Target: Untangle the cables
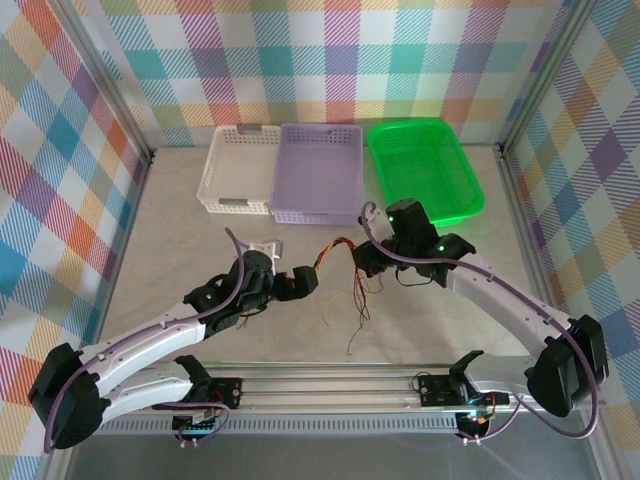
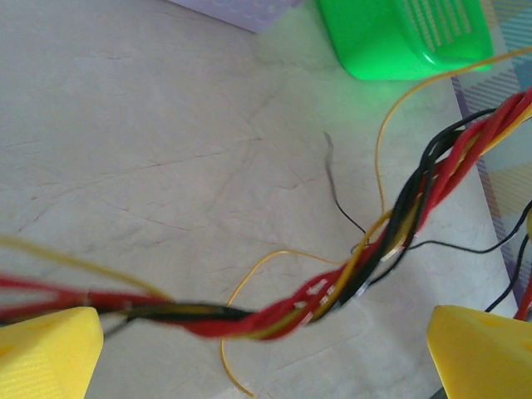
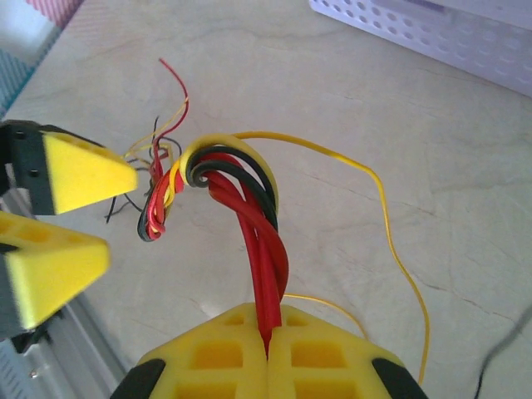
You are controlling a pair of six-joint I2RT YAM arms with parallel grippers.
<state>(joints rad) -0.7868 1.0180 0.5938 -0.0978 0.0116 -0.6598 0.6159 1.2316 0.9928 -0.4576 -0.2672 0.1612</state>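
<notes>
1. Nearest, loose ends of the cables (image 3: 264,258) trail down onto the surface (image 1: 180,230).
2. The left fingers (image 2: 48,349) stand wide apart. The twisted red, black and yellow bundle crosses the gap between them, ungripped.
3. The right fingers (image 3: 224,359) are pressed together, clamped on the red strands, and hold the bundle above the surface.
4. Farthest, a white basket (image 1: 240,165), a purple basket (image 1: 318,170) and a green basket (image 1: 425,165) sit side by side.

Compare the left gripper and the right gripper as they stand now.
The left gripper is wide open, with the cables running loose through its gap. The right gripper is shut, clamping the same cables. In the top view, the left gripper reaches in from the left and the right gripper from the right. Both are yellow-tipped.
</notes>
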